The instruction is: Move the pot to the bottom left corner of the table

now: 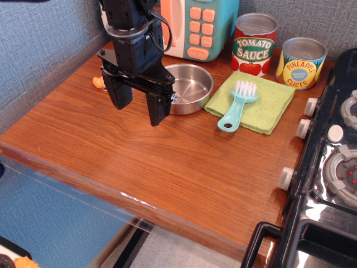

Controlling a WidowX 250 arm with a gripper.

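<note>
The pot [191, 87], a small shallow shiny steel pan, sits on the brown wooden table [167, 173] near the back middle. Its handle is mostly hidden behind my gripper. My black gripper [139, 104] hangs over the table just left and in front of the pot. Its jaws are open and empty. The right finger [158, 109] overlaps the pot's left rim in the view, and I cannot tell whether it touches it. The left finger [120, 95] is clear of the pot, over bare wood.
A green cloth [268, 103] with a teal brush [239, 106] lies right of the pot. Tomato sauce can [254, 43] and pineapple can [301, 62] stand behind. A toy microwave [195, 28] stands at the back, a black stove [334, 167] at right, and a small orange object [99, 82] at left.
</note>
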